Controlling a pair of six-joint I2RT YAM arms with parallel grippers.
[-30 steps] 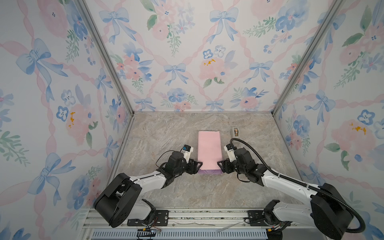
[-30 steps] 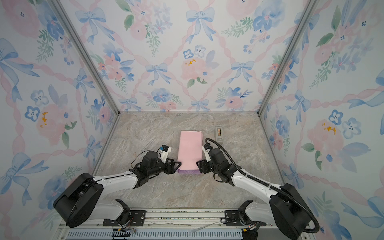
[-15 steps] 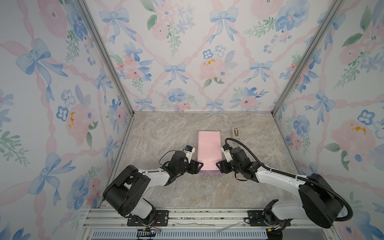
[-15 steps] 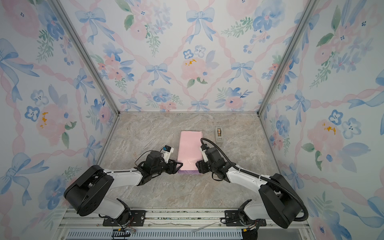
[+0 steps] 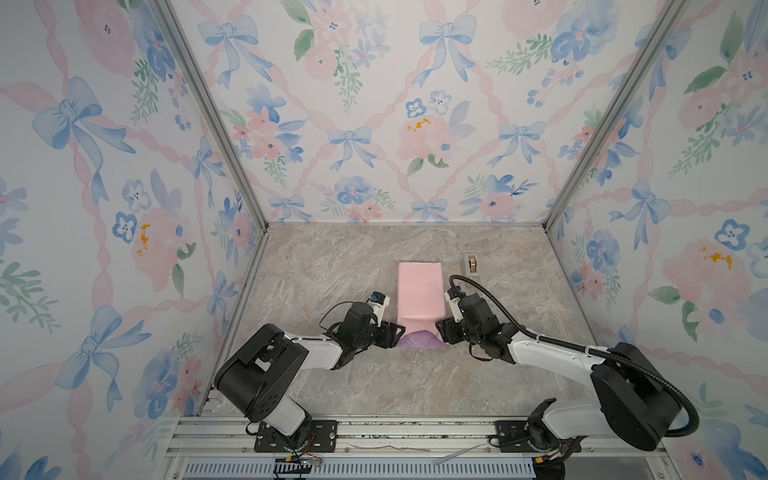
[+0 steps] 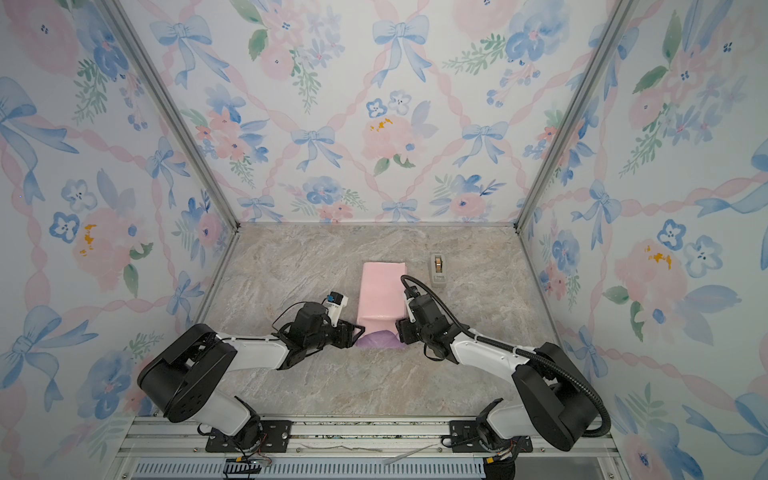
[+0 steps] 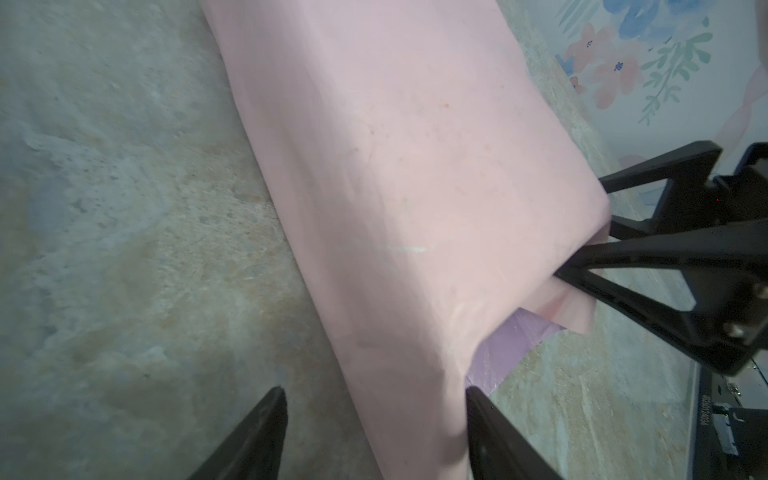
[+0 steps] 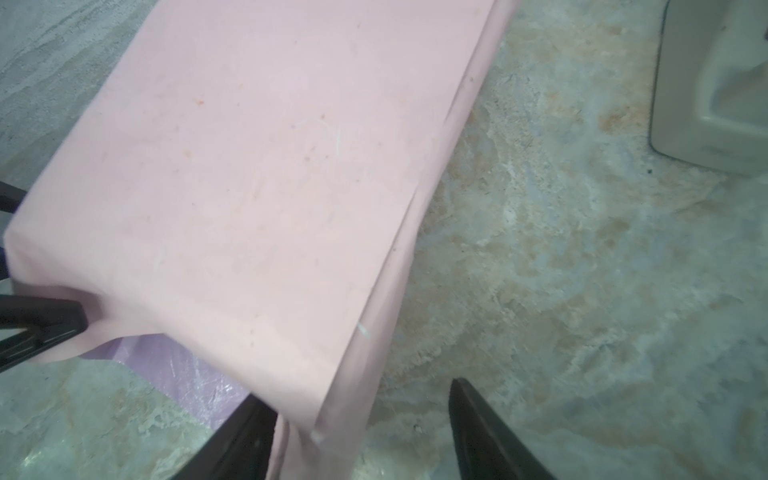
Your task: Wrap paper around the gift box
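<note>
The paper (image 5: 419, 291) (image 6: 381, 291) lies mid-table, folded pink side out into a long package. A lilac flap (image 5: 419, 341) (image 6: 380, 341) sticks out at its near end. The gift box is hidden under the paper. My left gripper (image 5: 399, 332) (image 6: 359, 332) (image 7: 374, 390) is open at the near left corner. That corner sits between its jaws, and one finger stands clear over the table. My right gripper (image 5: 440, 328) (image 6: 400, 328) (image 8: 360, 395) is open astride the near right corner. One of its fingers (image 7: 648, 257) presses into the end fold.
A beige tape dispenser (image 5: 471, 264) (image 6: 437, 269) (image 8: 715, 83) stands just right of the package's far end. The marble table (image 5: 332, 270) is walled by floral panels on three sides. A metal rail with both arm bases runs along the front.
Both grippers have edged in against the package's near corners and their jaws have narrowed a little. The pink end is now pinched inward between them over the lilac flap.
</note>
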